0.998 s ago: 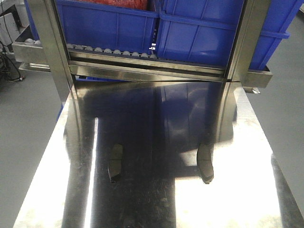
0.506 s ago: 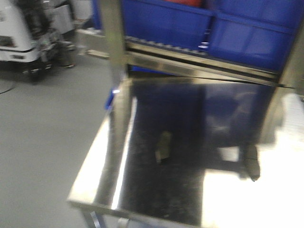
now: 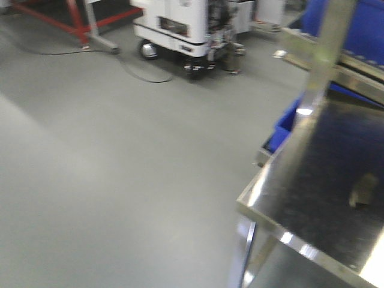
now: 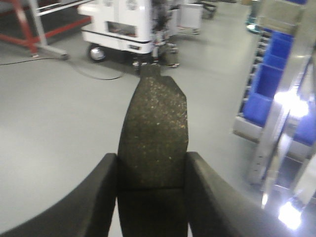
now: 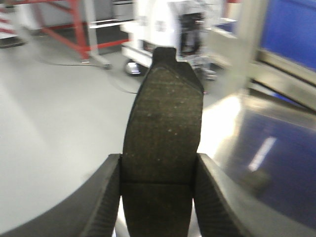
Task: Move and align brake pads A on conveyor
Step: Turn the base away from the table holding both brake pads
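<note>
My left gripper [image 4: 151, 168] is shut on a dark grey brake pad [image 4: 154, 126] with a thin groove across its middle; the pad sticks out forward over the grey floor. My right gripper [image 5: 158, 170] is shut on a second brake pad [image 5: 163, 126], held above the floor beside the steel table's corner. In the front view one more brake pad [image 3: 363, 189] lies blurred on the shiny steel tabletop [image 3: 312, 180] at the right edge. The conveyor is out of view. Neither gripper shows in the front view.
A white wheeled machine [image 3: 180, 27] stands on the floor ahead, with a cable [image 3: 135, 71] trailing from it. A red metal frame [image 3: 78, 24] is at the far left. Blue bins [image 3: 360, 30] and a steel rack post [image 3: 321, 57] are at the right.
The front view has swung left: the steel table with its pads has slid from the middle to the right edge, and open floor with the white machine has come into view.
</note>
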Motion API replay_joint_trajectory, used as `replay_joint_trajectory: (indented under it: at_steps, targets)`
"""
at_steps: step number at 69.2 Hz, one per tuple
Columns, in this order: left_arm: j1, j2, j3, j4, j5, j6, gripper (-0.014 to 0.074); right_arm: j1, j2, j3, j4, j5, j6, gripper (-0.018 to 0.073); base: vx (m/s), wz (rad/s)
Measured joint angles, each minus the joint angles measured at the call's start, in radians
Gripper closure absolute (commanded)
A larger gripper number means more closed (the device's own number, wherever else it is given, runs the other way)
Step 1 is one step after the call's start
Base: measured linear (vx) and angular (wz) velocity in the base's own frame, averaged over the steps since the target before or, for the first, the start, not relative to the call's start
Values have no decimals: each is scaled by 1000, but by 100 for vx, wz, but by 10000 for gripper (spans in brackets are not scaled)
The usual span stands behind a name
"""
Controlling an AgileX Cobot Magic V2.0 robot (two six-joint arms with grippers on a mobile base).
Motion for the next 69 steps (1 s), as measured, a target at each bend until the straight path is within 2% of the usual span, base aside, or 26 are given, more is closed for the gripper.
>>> replay_joint_trajectory:
  at_steps: [39,69]
  targets:
    - [0,0,0,0,0,0,603,0,0,1,0,0,0,567,-16,86]
    - [0,0,0,0,0,0,603,0,0,1,0,0,0,567,-4,86]
